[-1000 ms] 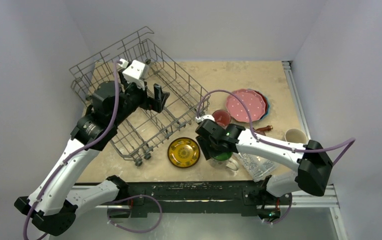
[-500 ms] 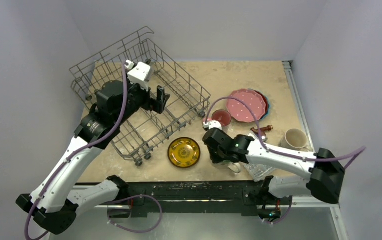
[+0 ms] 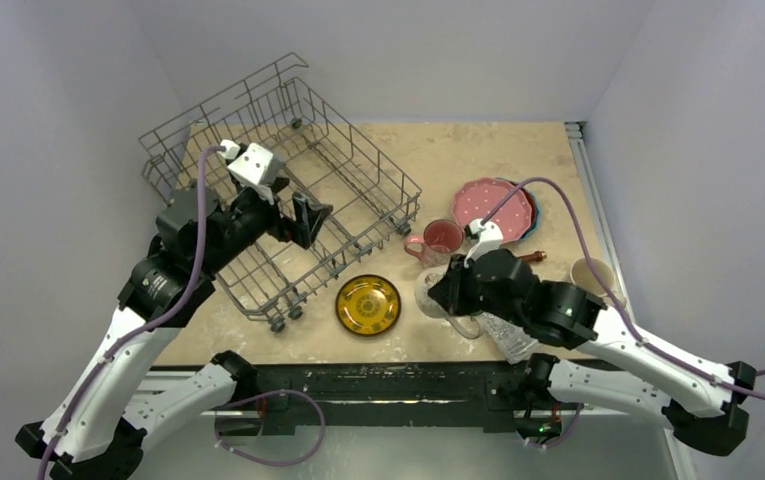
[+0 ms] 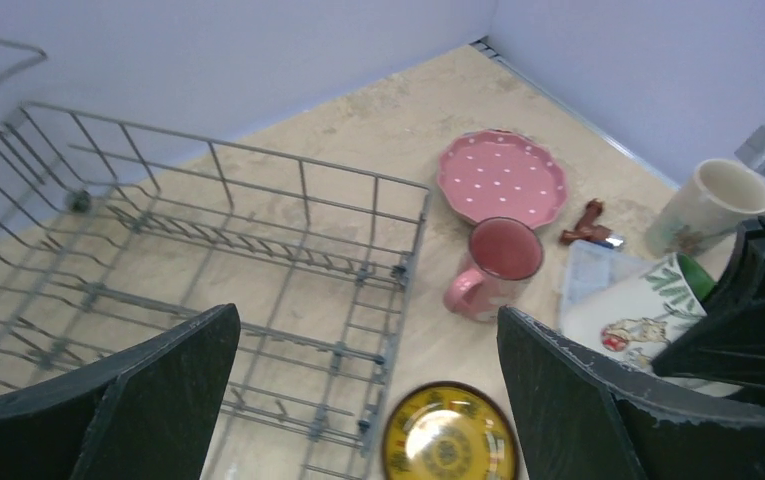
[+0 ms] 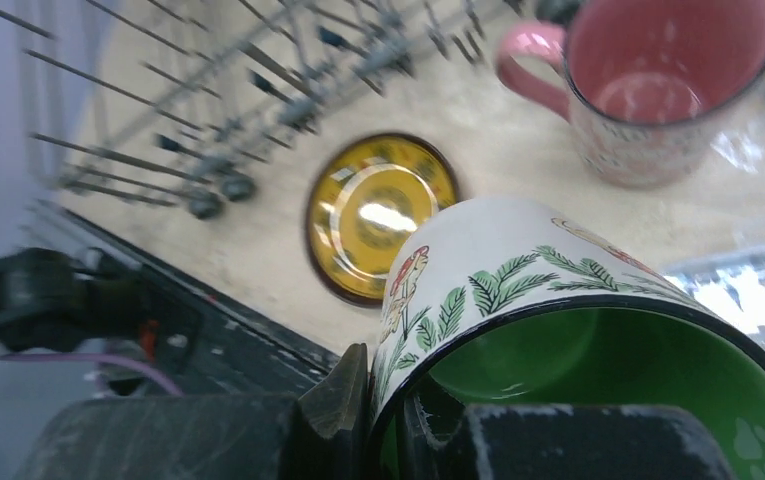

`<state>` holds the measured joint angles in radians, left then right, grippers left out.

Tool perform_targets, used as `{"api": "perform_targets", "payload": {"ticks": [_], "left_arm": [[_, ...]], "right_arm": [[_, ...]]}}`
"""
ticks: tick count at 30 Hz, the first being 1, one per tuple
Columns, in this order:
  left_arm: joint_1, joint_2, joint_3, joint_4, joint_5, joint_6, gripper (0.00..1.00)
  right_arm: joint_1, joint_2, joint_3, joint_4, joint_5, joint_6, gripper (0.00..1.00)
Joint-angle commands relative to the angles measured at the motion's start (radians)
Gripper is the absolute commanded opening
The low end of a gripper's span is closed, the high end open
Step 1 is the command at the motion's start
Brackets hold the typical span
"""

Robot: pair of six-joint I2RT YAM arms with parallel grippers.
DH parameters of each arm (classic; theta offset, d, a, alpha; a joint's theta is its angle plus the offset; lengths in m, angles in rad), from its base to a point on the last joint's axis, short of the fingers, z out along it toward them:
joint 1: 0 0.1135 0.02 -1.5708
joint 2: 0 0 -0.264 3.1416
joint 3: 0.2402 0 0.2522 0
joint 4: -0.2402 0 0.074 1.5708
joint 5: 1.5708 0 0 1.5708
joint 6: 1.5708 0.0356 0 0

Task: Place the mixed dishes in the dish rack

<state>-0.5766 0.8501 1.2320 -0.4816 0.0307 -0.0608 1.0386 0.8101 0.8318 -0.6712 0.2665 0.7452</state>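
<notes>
ok so the right gripper is clamped nearly shut on the rim of the green mug, one finger outside the wall and one poking down inside the green interior. The mug is white on the outside with fern leaves and a little figure printed on it, and it's tipped well over on its side rather than upright. It's lifted well clear of the table. Just to its left is the small yellow plate, lying flat near the front edge. Just behind it is the pink mug, upright, handle pointing left. Further back on the right the pink dotted plate lies on top of a blue plate, a dark red rim and the blue rim peeking out. There's a small reddish-brown object near those, the cream mug off by the right edge, and a clear plastic box mostly hidden under the right arm. The dish rack sits angled on the far left of the table, and every dish I can see is outside it. The left gripper hangs over the rack with its jaws spread all the way, gripping nothing.
</notes>
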Motion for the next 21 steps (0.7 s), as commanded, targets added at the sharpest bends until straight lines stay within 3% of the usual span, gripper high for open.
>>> {"api": "perform_targets", "payload": {"ticks": [1,5,7,11,13,16,21], "left_arm": [[0.001,-0.022,0.022,-0.088,0.083,-0.255,1.00],[0.004,-0.137,-0.116,-0.014,0.146,-0.485,1.00],[0.004,-0.205,-0.184,0.032,0.158,-0.568,1.00],[0.006,-0.235,-0.176,-0.040,0.176,-0.643,1.00],[0.006,-0.249,-0.168,-0.059,0.201,-0.675,1.00],[0.006,-0.280,-0.198,-0.023,0.216,-0.735,1.00],[0.006,-0.241,-0.250,0.068,0.293,-0.839,1.00]], "right_arm": [[-0.001,-0.006,0.227,0.155,-0.070,-0.052,0.00],[-0.046,0.075,0.358,0.264,-0.198,-0.067,0.00],[-0.127,0.103,0.369,0.391,-0.366,-0.034,0.00],[-0.342,0.184,0.336,0.678,-0.729,0.141,0.00],[-0.429,0.218,0.271,0.940,-0.873,0.315,0.00],[-0.470,0.276,0.164,1.358,-0.889,0.620,0.00],[-0.450,0.426,0.096,1.817,-0.794,0.914,0.00]]}}
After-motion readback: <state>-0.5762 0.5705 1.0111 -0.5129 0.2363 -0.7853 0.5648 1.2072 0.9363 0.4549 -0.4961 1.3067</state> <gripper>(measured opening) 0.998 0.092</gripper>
